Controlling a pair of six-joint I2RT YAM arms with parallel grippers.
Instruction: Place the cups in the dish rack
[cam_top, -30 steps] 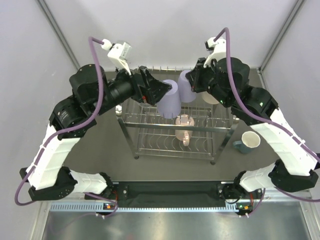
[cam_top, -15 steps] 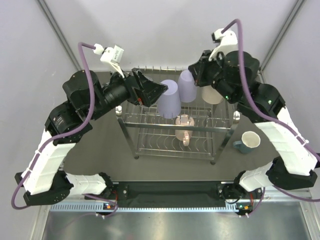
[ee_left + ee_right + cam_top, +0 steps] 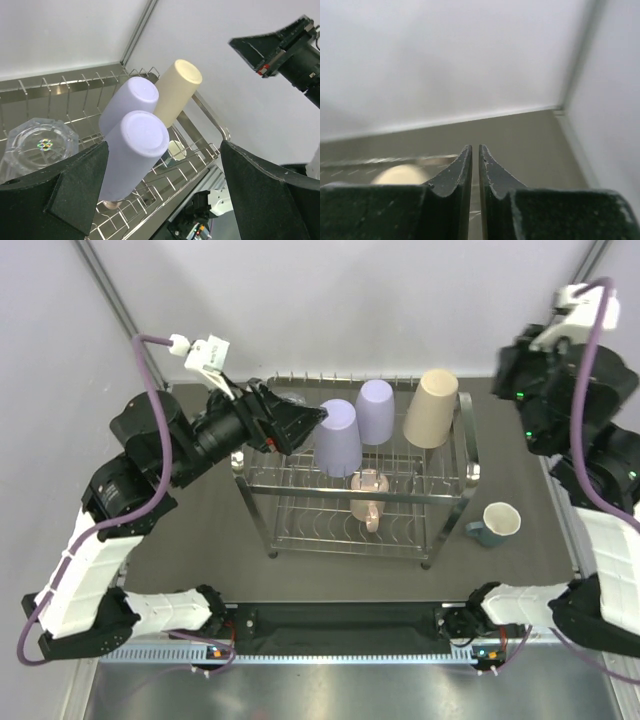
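Note:
The dish rack (image 3: 272,502) stands mid-table. On its top tier, upside down, are two lavender tumblers (image 3: 337,437) (image 3: 375,412) and a beige tumbler (image 3: 431,408). A pink mug (image 3: 369,485) sits in the middle of the rack, in front of them. A teal mug (image 3: 495,523) stands on the table right of the rack. My left gripper (image 3: 308,424) is wide open beside the nearer lavender tumbler (image 3: 132,160) and holds nothing. A clear glass (image 3: 37,149) rests at the rack's left end. My right gripper (image 3: 475,150) is raised far right with only a thin slit between its fingers, and nothing is in it.
Grey walls close in the table on both sides and at the back. The right arm (image 3: 575,410) hangs high over the table's right edge. The arm bases sit along the near edge (image 3: 340,625).
My right arm has swung up and to the right, away from the rack, leaving the beige tumbler on the top tier. My left arm has drawn back slightly to the left.

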